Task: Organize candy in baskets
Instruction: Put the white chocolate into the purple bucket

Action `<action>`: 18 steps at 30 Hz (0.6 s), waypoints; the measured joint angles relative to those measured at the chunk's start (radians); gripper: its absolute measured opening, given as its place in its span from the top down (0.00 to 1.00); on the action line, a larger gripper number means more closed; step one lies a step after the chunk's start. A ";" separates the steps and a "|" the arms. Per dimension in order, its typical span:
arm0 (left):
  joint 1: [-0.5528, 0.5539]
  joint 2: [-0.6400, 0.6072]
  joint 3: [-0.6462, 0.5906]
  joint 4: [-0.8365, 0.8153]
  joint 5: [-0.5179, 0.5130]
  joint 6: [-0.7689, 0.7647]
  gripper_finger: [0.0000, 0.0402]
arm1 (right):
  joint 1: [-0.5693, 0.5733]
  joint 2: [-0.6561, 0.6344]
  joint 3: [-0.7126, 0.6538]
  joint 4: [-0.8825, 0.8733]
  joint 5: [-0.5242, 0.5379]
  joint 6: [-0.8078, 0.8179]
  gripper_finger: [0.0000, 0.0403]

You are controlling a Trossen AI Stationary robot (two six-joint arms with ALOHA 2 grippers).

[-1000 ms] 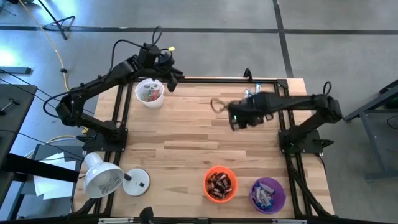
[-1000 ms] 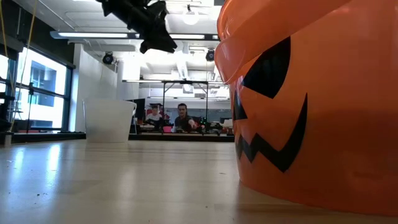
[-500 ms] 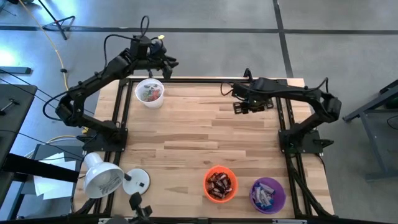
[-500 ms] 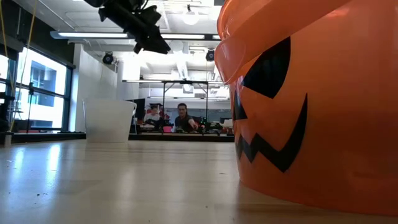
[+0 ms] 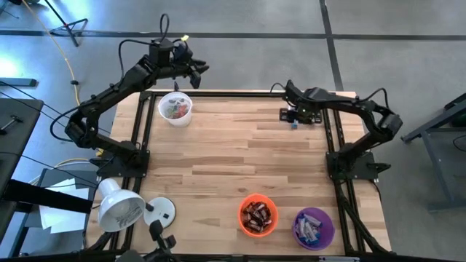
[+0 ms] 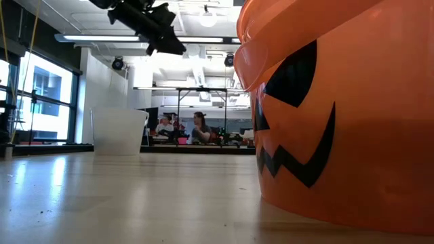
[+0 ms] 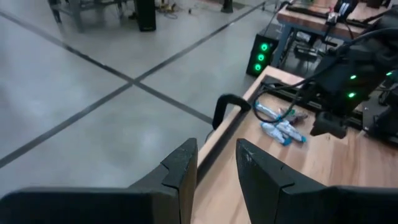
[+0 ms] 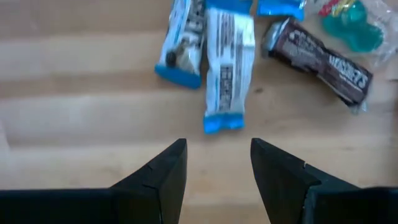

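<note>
Currently the right gripper (image 8: 214,165) hangs above a small cluster of loose candy (image 8: 229,65) at the far right corner of the surface (image 5: 218,160), its jaws parted with nothing between them. Directly ahead of the gripper lies a blue-and-white bar (image 8: 227,68); a second blue-and-white bar (image 8: 183,43) lies just beside it, a dark brown bar (image 8: 320,62) is near, and a clear-wrapped green sweet (image 8: 354,25) sits just beyond the brown one.

The left gripper (image 7: 214,165) is held off the far edge of the surface, beyond the white basket (image 5: 175,108), jaws apart and empty (it looks across to the same cluster and to the right arm).

All three baskets already hold candy: the white basket at the far left, the orange basket (image 5: 258,215) and the purple basket (image 5: 314,227) side by side at the near edge, well apart from the loose cluster.

Handling assessment: the bars appear light, with slick crinkly wrappers over a firm core. The flat crimped ends will likely fold and slip; a grip across the middle of the nearest blue-and-white bar, jaws over its two long edges, looks soundest. Its neighbour lies close enough that one finger could nudge it. The green sweet looks the most slippery of the lot.
</note>
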 joint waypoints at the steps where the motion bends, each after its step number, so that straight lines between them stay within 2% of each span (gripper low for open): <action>1: 0.000 0.000 0.000 0.008 0.000 0.000 0.75 | -0.013 0.000 -0.008 0.020 -0.001 0.007 0.57; 11: 0.000 0.000 0.000 0.086 0.000 0.000 0.75 | -0.110 0.004 -0.056 0.104 -0.007 0.025 0.57; 18: 0.005 0.000 0.000 0.104 0.000 0.000 0.75 | -0.142 0.068 -0.056 0.182 -0.035 -0.008 0.57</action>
